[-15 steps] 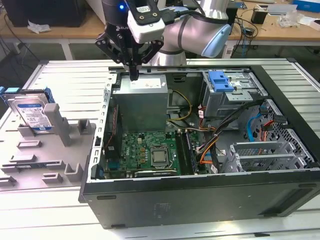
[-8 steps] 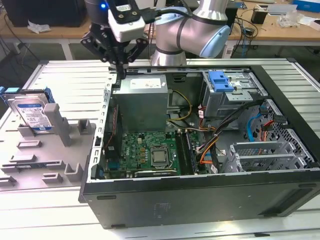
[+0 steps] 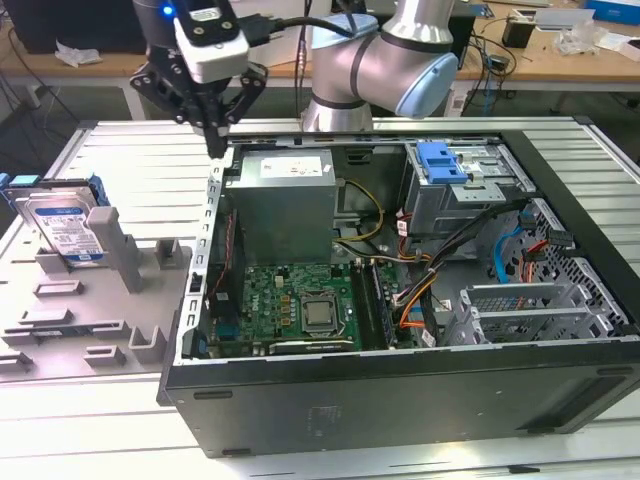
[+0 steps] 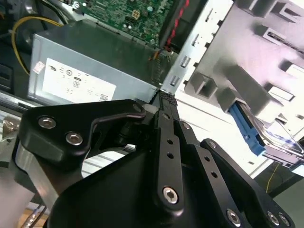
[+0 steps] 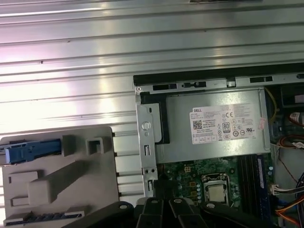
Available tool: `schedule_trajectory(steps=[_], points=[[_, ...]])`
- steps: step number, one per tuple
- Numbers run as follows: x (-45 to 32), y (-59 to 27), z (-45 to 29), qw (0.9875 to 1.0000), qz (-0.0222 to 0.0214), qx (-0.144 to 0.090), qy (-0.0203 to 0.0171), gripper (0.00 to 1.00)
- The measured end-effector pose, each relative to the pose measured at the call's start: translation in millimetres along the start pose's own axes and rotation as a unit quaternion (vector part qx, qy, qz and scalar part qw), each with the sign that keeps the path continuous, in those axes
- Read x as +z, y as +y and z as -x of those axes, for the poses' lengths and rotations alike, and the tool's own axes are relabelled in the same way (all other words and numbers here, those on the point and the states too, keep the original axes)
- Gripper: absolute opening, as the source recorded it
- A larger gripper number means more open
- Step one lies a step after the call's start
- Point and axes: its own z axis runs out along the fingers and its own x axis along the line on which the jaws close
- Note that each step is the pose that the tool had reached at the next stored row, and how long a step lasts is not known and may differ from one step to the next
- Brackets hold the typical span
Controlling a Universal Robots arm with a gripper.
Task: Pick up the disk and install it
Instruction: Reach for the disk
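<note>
— One disk (image 3: 62,225): where is it?
— At the exterior view's left, standing on edge in a grey holder (image 3: 120,275) on the ribbed table (image 3: 130,160), well apart from the open computer case (image 3: 400,385). A holder post stands just beside it.
— And the gripper (image 3: 214,148)?
— Above the case's far corner on the exterior view's left, over its metal wall, jaws closed together on nothing.
— What crowds it?
— The grey power supply (image 3: 285,200) with its white sticker is just beside it. Nearer lie the green motherboard (image 3: 290,300) and loose cables (image 3: 420,290). A blue tab (image 3: 441,160) sits at the far right.
</note>
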Motion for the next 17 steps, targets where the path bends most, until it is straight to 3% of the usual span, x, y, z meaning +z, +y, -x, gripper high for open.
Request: schedule_trajectory(steps=[7, 11, 17], points=[[-0.5, -0.9, -21.4, 1.0000, 0.0000, 0.002, -0.0001, 0.11], [-0.8, 0.5, -39.8, 1.0000, -0.0001, 0.004, -0.0002, 0.11], [-1.1, 3.1, -58.1, 1.0000, -0.0001, 0.006, -0.0003, 0.11]])
